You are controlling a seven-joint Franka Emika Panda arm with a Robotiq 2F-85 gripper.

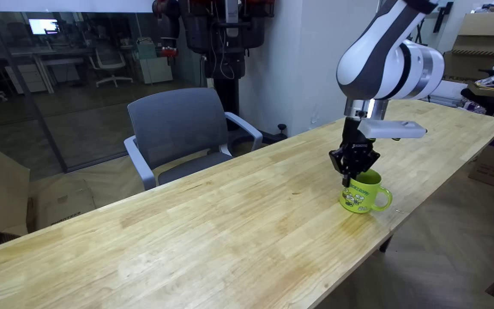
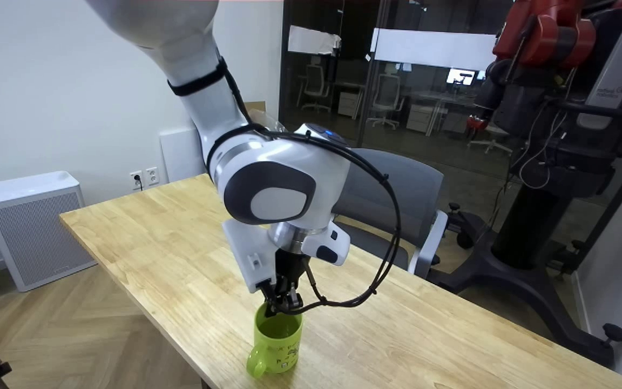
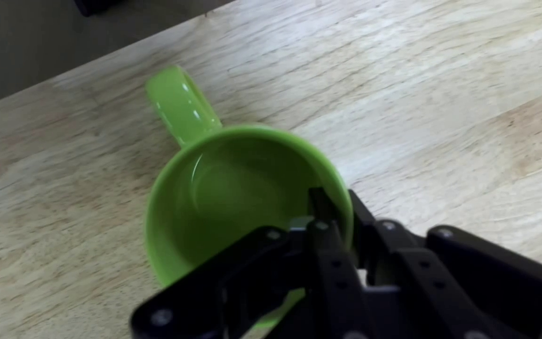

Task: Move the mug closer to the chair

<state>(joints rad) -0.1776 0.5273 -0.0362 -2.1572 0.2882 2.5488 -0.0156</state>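
The lime-green mug [image 1: 360, 199] is upright at the near edge of the wooden table, with its handle towards that edge. It also shows in an exterior view [image 2: 276, 348] and, from above and empty, in the wrist view [image 3: 238, 188]. Its base touches the table. My gripper [image 3: 338, 200] is shut on the mug's rim, one finger inside and one outside. It also shows in both exterior views [image 1: 347, 181] [image 2: 278, 309]. The grey chair [image 1: 178, 124] stands beyond the table's far edge; the arm partly hides it in an exterior view [image 2: 392, 186].
The wooden table [image 1: 212, 231] stretches between the mug and the chair, and its near edge lies close to the mug's handle. A red and black robot [image 1: 230, 43] stands behind the chair. Black cables [image 2: 392, 243] loop from the arm near the gripper.
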